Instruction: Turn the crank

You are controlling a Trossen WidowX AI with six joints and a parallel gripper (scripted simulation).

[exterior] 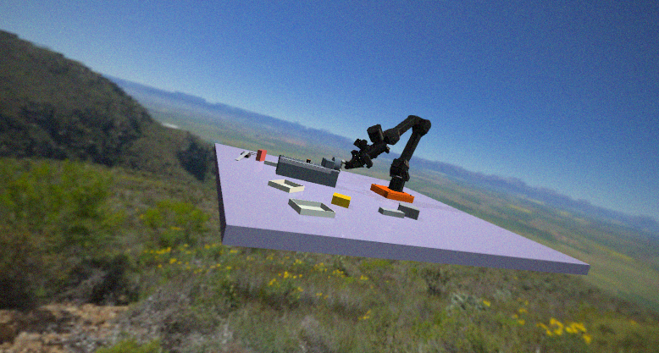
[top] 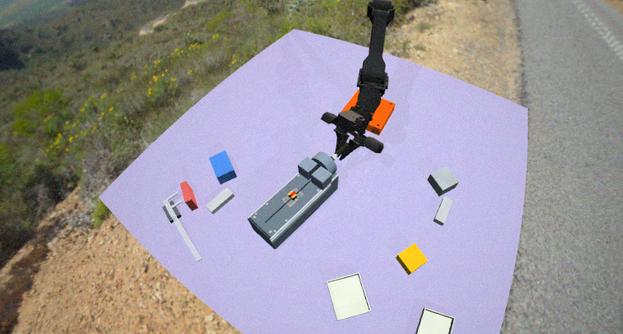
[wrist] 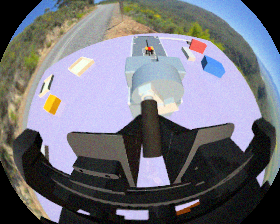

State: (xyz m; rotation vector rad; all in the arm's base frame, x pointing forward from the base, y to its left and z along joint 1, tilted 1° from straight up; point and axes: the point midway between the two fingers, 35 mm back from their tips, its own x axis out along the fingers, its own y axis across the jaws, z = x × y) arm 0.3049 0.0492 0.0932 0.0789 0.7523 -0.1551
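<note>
The machine, a long dark grey box (top: 267, 215) (exterior: 307, 172) (wrist: 158, 82), has a round grey drum (top: 324, 159) at its end nearest the arm. A dark brown crank handle (wrist: 151, 137) sticks out from the drum towards the arm. My gripper (top: 339, 154) (exterior: 346, 165) (wrist: 148, 117) is shut on this handle, with one finger on each side. The slide's small red pointer (top: 292, 194) (wrist: 149, 49) is by the slot on the box top, with yellow brass marks close beside it. They are too small to tell whether they are exactly level.
A blue block (top: 223, 167) (wrist: 213, 66), a red block (top: 188, 195) and a pale T-shaped piece (top: 187, 239) lie beyond the machine's left side. On the other side are a yellow block (top: 411, 258) (exterior: 340, 200), a grey block (top: 443, 180) and two white trays. The orange base (top: 382, 116) carries the arm.
</note>
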